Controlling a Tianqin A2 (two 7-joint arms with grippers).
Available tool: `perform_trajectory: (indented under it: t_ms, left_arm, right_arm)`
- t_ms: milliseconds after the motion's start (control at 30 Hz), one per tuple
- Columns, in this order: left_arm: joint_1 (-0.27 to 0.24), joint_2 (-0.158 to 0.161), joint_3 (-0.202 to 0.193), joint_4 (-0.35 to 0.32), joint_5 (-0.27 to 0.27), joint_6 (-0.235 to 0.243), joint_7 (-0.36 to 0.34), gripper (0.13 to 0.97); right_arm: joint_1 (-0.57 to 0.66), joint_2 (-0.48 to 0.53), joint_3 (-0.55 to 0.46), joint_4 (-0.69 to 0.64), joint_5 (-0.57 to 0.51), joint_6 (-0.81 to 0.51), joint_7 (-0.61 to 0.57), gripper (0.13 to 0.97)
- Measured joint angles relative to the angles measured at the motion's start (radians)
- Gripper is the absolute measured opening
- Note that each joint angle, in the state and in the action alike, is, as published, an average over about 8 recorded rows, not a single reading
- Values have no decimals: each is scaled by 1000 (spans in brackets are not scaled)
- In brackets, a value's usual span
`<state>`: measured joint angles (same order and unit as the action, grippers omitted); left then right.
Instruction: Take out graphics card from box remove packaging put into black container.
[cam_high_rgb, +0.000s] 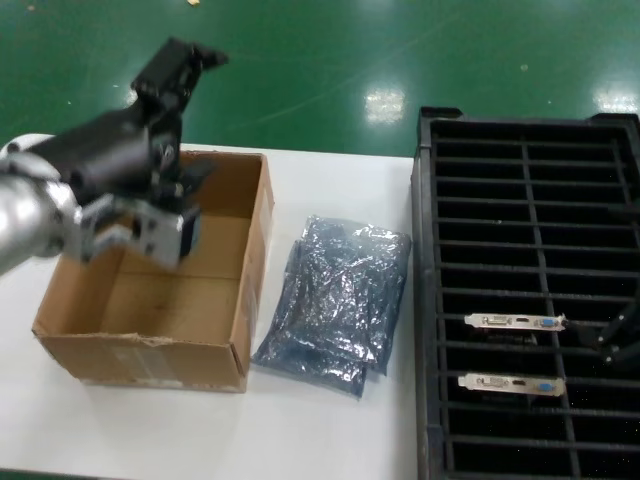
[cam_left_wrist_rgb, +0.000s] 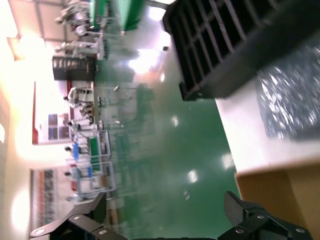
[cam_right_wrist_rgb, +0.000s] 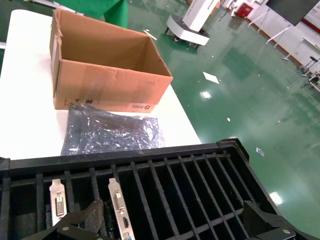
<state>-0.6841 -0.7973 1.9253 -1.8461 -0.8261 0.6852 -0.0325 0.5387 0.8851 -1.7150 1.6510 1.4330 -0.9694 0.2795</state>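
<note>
Left gripper (cam_high_rgb: 185, 70) is hovering with fingers spread above the box (cam_high_rgb: 240, 330) far rim; right gripper (cam_right_wrist_rgb: 172, 222) is hanging, fingers apart, over the black container (cam_high_rgb: 428, 300).

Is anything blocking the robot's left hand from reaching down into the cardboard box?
Nothing visible does. The left end effector hangs over the open box, which has no lid or flaps. The bags lie on the table beside the box, not over it. The box's bottom is partly hidden behind the arm.
</note>
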Motion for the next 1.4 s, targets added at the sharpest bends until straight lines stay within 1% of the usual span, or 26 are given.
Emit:
perform_trajectory:
  t_ms: [100, 133, 200, 300, 400, 533, 800, 1400]
  left_arm:
    - [63, -16, -24, -46, 45, -17, 55, 813]
    - [77, -18, -30, -54, 50, -21, 64, 813]
    - [98, -17, -39, -61, 50, -28, 74, 841]
    - [112, -6, -45, -54, 27, -43, 72, 882]
    - [126, 11, -52, -42, -7, -63, 67, 922]
    - [154, 36, -65, -26, -57, -94, 65, 922]
    - [217, 91, -96, 6, -166, -165, 61, 965]
    - [361, 216, -167, 80, -415, -325, 52, 966]
  right_arm:
    - [-1, -1, 0, 0, 1, 2, -1, 966]
    - [-3, -3, 0, 0, 2, 4, -1, 966]
    - [-7, -8, 1, -1, 5, 13, -4, 966]
    - [-19, -20, 4, -2, 13, 34, -10, 966]
    - [-35, -38, 8, -3, 24, 64, -18, 966]
    - [-61, -66, 13, -6, 41, 110, -32, 966]
    - [-118, -128, 25, -11, 80, 212, -61, 966]
    - [-248, -269, 53, -23, 169, 445, -128, 966]
